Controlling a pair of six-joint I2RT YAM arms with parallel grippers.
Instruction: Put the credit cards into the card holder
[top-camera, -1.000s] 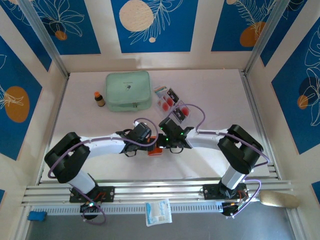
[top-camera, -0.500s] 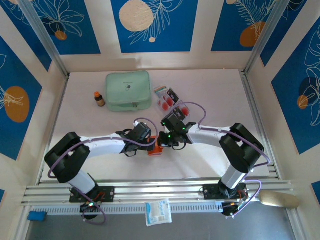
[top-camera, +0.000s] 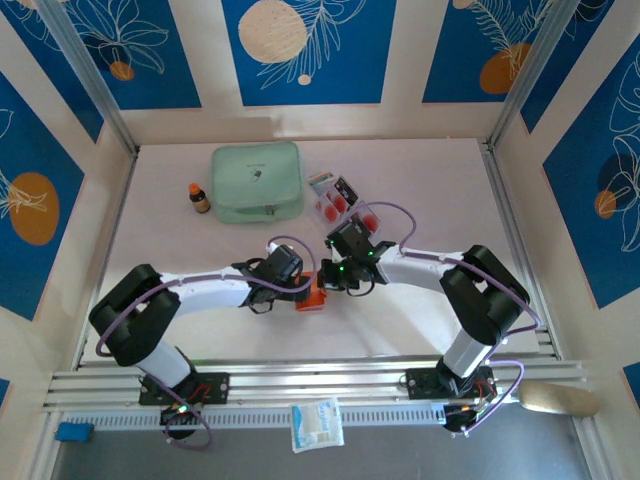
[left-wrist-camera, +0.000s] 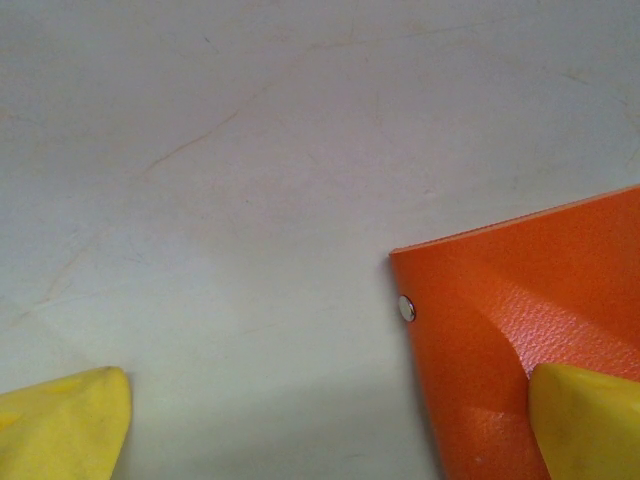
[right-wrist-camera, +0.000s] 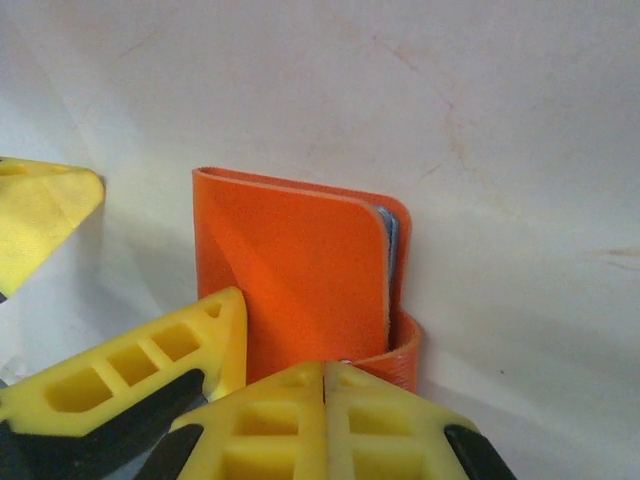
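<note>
Blue wall panels (top-camera: 305, 50) with a leaf pattern close three sides of the white table (top-camera: 430, 180); metal rails (top-camera: 320, 380) run along its near edge. Seen from the top camera, the far right part of the table and the strip in front of the arms lie free. The far left part is taken by one mint-green zip pouch (top-camera: 256, 182), with one small brown bottle (top-camera: 199, 198) just beside it. The credit cards (top-camera: 340, 203) lie in an overlapping bunch right of the pouch, next to one striped packet (top-camera: 319, 181). The right wrist covers part of the bunch, so their number cannot be counted surely. One orange card holder (top-camera: 312, 298) lies in the middle of the table, between the left gripper (top-camera: 300, 285) and the right gripper (top-camera: 333, 280), mostly hidden under them.

From the left wrist camera, the left gripper (left-wrist-camera: 322, 425) stands spread wide: two yellow fingertips (left-wrist-camera: 62, 425), one in each lower corner of the view. The one in the right corner lies over the card holder (left-wrist-camera: 500, 320), which is cut off by the frame. One metal snap stud (left-wrist-camera: 405, 308) sits at the holder's edge.

From the right wrist camera, the right gripper (right-wrist-camera: 325, 395) is clenched, its two fingers pressed flat together, tips at the near edge of the card holder (right-wrist-camera: 290, 260). If they nip the flap cannot be told. Greyish sleeves (right-wrist-camera: 391, 235) peek from the fold. Two more yellow fingers (right-wrist-camera: 130, 365), of the left arm, stand at the holder's left side, one touching it.
</note>
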